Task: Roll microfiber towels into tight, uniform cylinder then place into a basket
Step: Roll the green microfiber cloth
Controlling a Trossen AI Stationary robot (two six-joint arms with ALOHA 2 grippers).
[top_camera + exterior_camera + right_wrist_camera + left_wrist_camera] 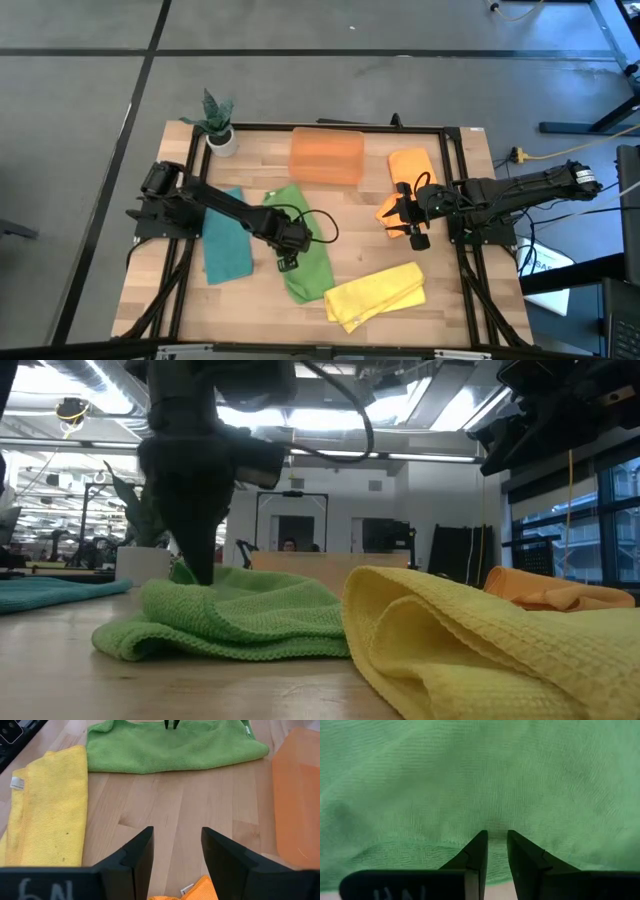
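Observation:
A green towel (pixel 305 250) lies spread and rumpled on the table's middle. My left gripper (pixel 290 250) stands on its left edge, pointing down, its fingers nearly together on the cloth (pixel 497 837). My right gripper (pixel 402 226) is open and hangs above the near end of an orange towel (pixel 412 172), whose tagged corner (pixel 192 892) shows under its fingers; it touches nothing. A teal towel (pixel 226 250) lies flat at the left. A yellow towel (pixel 376 294) lies loosely folded at the front. The orange basket (pixel 326 155) stands at the far middle. My left gripper holds nothing yet; its fingertips are at the green towel, close to the towel's left hem (pixel 415 845), about midway along it. The fingers come from above, pointing down (pixel 203 575). The towel lies on the table, slack.
A small white pot with a green plant (pixel 219 130) stands at the far left corner. A black frame (pixel 340 127) runs round the table. Bare wood (pixel 185 800) lies between the green towel, the yellow towel and the basket.

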